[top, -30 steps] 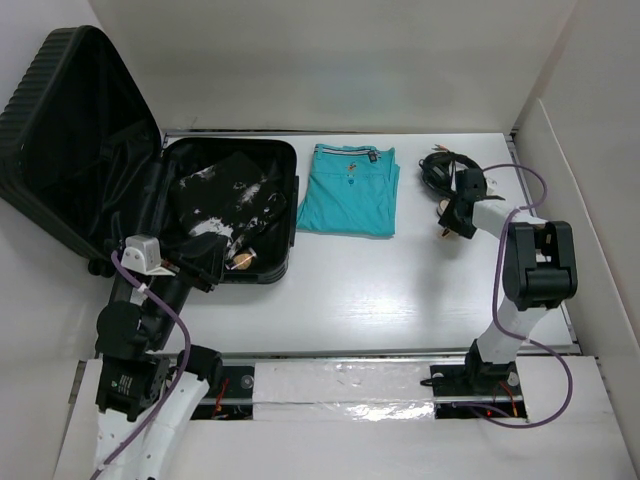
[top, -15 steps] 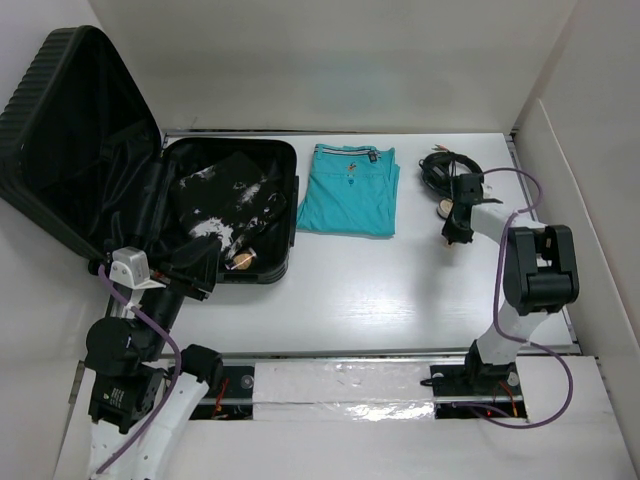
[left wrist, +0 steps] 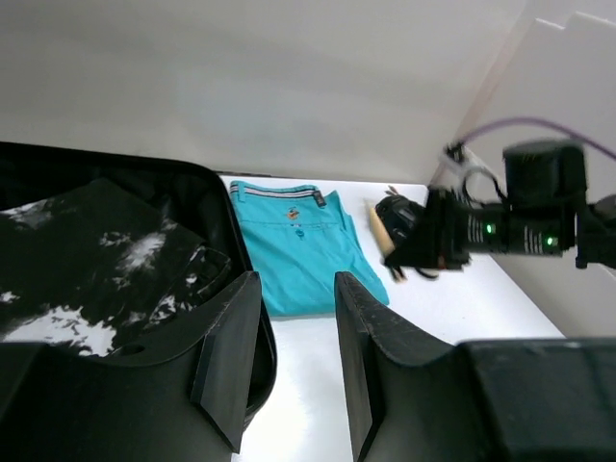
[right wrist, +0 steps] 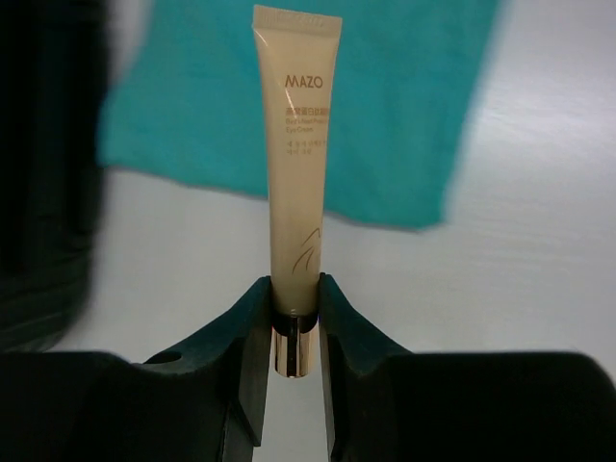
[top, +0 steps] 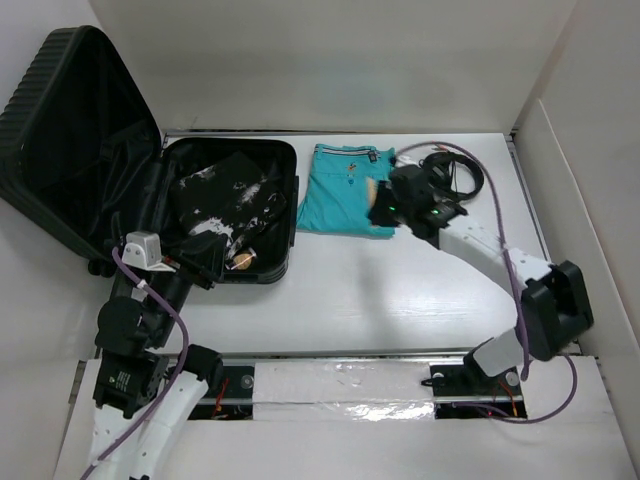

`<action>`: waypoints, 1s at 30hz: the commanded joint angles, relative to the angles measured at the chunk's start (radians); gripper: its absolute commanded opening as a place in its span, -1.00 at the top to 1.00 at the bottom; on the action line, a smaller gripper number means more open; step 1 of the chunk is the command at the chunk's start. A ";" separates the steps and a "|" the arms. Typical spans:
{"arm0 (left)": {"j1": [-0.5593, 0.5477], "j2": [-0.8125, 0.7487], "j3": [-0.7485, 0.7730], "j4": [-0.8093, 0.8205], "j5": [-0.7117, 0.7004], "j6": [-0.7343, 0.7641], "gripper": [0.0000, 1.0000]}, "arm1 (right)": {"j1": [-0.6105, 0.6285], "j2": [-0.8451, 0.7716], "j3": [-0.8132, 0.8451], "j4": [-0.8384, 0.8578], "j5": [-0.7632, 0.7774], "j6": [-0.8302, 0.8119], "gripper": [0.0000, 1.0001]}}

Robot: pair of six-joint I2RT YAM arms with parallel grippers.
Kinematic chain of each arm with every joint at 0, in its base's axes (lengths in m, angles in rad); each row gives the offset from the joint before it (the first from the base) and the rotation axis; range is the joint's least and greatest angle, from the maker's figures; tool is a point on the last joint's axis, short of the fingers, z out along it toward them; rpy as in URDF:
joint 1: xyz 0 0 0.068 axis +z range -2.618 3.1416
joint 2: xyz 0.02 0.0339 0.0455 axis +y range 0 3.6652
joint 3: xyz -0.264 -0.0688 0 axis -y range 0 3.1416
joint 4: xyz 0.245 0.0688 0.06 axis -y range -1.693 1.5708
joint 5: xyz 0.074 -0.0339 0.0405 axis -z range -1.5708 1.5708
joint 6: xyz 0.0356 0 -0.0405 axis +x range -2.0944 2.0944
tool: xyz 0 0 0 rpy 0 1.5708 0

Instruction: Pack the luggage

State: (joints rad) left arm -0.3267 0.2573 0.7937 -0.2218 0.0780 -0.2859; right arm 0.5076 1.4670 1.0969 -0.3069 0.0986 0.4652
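Right tool (right wrist: pixel 294 298) is pinching a slim beige cosmetic tube (right wrist: pixel 295 144) near its gold-banded cap, the tube's long axis pointing straight ahead of the tool, over the right edge of a folded teal shirt (top: pixel 345 200). The open black ribbed suitcase (top: pixel 70 130) is lying to this tool's left, beyond the shirt; the left tool (left wrist: pixel 294 289), jaws partly apart and empty, is sitting nearer it.
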 commanded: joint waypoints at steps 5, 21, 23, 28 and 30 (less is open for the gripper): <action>0.032 0.054 0.013 0.044 -0.024 0.002 0.33 | 0.224 0.254 0.412 0.316 -0.370 0.021 -0.05; 0.032 0.099 0.010 0.056 0.008 0.005 0.33 | -0.351 0.036 -0.177 0.313 0.247 -0.085 0.63; 0.032 0.100 0.009 0.053 0.017 0.005 0.33 | -0.394 0.134 -0.138 0.288 0.158 -0.085 0.28; 0.032 0.102 0.007 0.053 0.016 0.005 0.33 | -0.429 0.280 -0.016 0.250 0.124 -0.037 -0.78; 0.032 0.097 0.007 0.047 0.014 0.005 0.33 | -0.440 0.317 0.004 0.229 0.113 -0.030 -0.84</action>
State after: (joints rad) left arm -0.2989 0.3542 0.7937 -0.2207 0.0814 -0.2859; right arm 0.0734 1.7691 1.0382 -0.0544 0.2184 0.4187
